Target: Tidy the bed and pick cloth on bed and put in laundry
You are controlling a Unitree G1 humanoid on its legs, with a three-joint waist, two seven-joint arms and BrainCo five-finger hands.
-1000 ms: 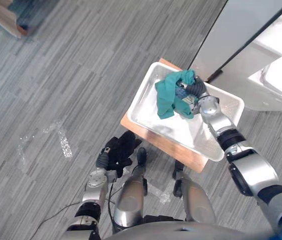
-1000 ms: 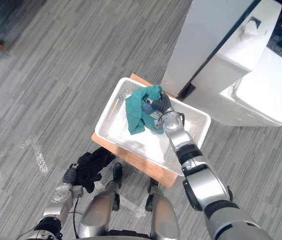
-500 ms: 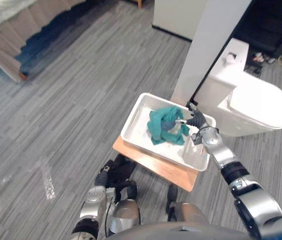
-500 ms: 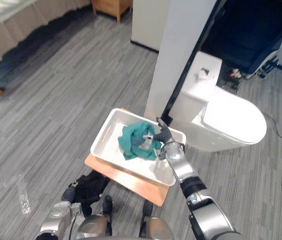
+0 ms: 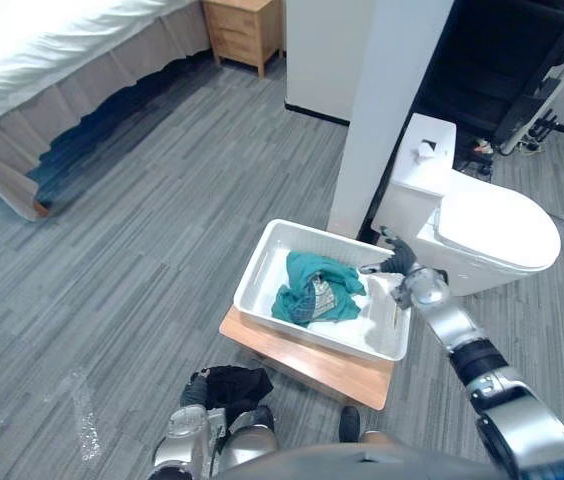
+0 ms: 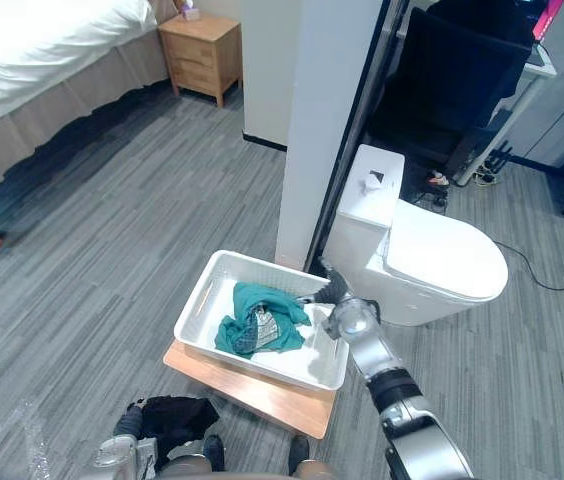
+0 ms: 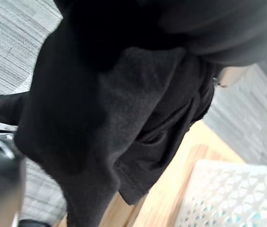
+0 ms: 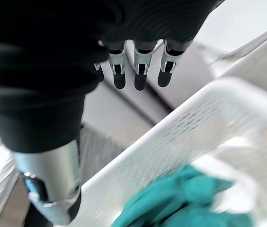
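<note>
A teal cloth [image 5: 314,290] lies crumpled in the white laundry basket [image 5: 258,272], which rests on a low wooden stand [image 5: 307,362]. My right hand [image 5: 396,268] hovers open by the basket's far right corner, apart from the teal cloth [image 8: 181,208]; its straight fingers [image 8: 140,71] point past the basket's rim [image 8: 171,142]. Low at my left side, my left hand [image 5: 194,392] is shut on a bunched black cloth [image 5: 230,384]. That black cloth [image 7: 105,123] hangs in front of the stand's wooden edge [image 7: 171,189].
A white pillar [image 5: 394,100] and a white toilet-shaped unit [image 5: 487,228] stand just behind the basket. The bed [image 5: 42,50] with a tan skirt lies far left, beside a wooden nightstand [image 5: 247,30]. A dark chair [image 5: 502,60] stands at the back right. Grey floor [image 5: 142,230] lies between.
The camera has tilted up, so the room came into view. My right hand let go of the teal cloth and drew back to the basket's corner; the cloth now lies in the basket.
</note>
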